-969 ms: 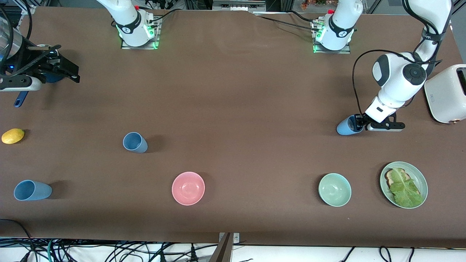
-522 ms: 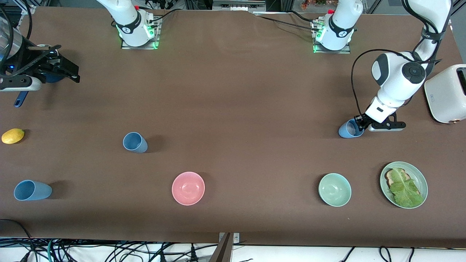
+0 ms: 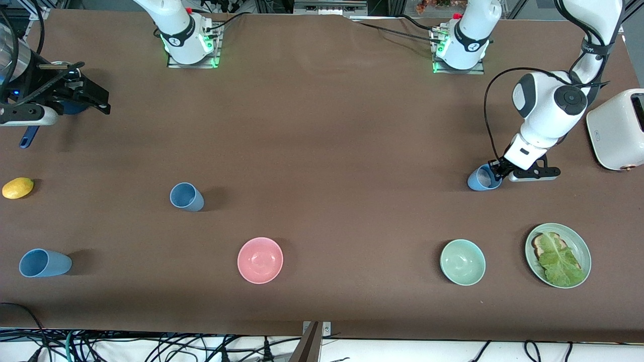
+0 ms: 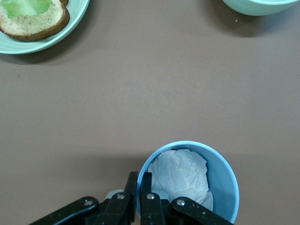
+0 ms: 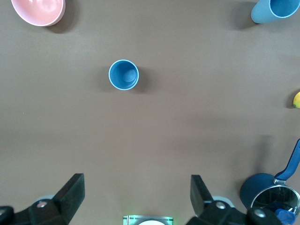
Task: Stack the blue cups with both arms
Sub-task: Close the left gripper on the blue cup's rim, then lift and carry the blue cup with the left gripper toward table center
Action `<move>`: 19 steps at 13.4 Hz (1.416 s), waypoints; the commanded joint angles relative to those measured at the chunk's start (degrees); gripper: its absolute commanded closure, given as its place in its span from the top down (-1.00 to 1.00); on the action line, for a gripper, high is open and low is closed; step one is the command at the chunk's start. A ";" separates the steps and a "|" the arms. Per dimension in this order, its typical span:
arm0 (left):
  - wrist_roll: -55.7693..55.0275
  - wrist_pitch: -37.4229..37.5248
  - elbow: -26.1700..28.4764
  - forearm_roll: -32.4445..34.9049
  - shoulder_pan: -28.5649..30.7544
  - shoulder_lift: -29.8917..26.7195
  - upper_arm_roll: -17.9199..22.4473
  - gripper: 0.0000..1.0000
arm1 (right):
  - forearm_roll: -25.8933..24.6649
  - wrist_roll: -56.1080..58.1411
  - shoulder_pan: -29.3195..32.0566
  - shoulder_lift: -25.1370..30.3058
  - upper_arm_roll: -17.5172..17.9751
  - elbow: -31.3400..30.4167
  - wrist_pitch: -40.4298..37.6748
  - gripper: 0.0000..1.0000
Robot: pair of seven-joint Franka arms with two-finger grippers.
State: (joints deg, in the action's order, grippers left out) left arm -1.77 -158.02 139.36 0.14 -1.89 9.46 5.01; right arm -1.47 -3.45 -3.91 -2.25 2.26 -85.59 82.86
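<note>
The left hand [image 4: 139,199] is clenched on the rim of a blue cup [image 4: 197,180], one finger [image 4: 151,199] inside the wall and the other outside. The grip takes only a thin edge at one point of the rim. Judged risk: on lifting, the cup may pivot about that pinch and swing, or slip free, since the plastic looks smooth and the wall tapers. Crumpled white paper [image 4: 180,176] sits inside this cup; if the cup tips, the paper could fall out, and it would likely stop another cup seating fully in a stack.

Near this hand, toward the front camera, stand a green bowl [image 3: 462,262] and a green plate [image 3: 557,255] carrying toast with lettuce [image 3: 558,260]. A low carry over them risks a knock. A white toaster [image 3: 618,128] stands just beside the left arm's elbow; a wide swing could strike it.

The right hand [image 5: 136,192] is released, fingers spread wide, and waits high over its end of the desk [image 3: 322,125], above a dark-blue pot [image 5: 269,192]. Below it stand two further blue cups: an upright one [image 3: 186,196] well apart, another [image 3: 44,263] farther off, lying tilted in appearance. A pink bowl [image 3: 260,260] and a lemon [image 3: 17,187] sit nearby. Reaching the wrong blue vessel is a possible error.
</note>
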 commanded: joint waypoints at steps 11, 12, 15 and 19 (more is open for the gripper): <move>-4.98 27.91 -10.41 -0.84 -2.76 -9.54 -0.61 -1.00 | -0.02 0.81 0.04 0.67 -0.06 -0.20 -0.77 1.00; -6.82 30.99 -12.43 -0.84 -3.20 -9.63 -1.58 -1.00 | -0.02 0.81 0.04 0.67 -0.06 -0.20 -0.77 1.00; -14.02 35.94 -15.78 -0.93 -3.30 -9.81 -6.22 -1.00 | -0.02 0.81 0.04 0.67 -0.06 -0.20 -0.77 1.00; -28.07 39.98 -19.12 -1.02 -3.38 -9.81 -14.66 -1.00 | -0.02 0.81 0.04 0.58 -0.06 -0.20 -0.59 1.00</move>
State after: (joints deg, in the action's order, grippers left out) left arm -24.03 -120.65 122.57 0.14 -5.23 -0.36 -6.42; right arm -1.47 -3.45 -3.90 -2.25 2.25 -85.59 82.72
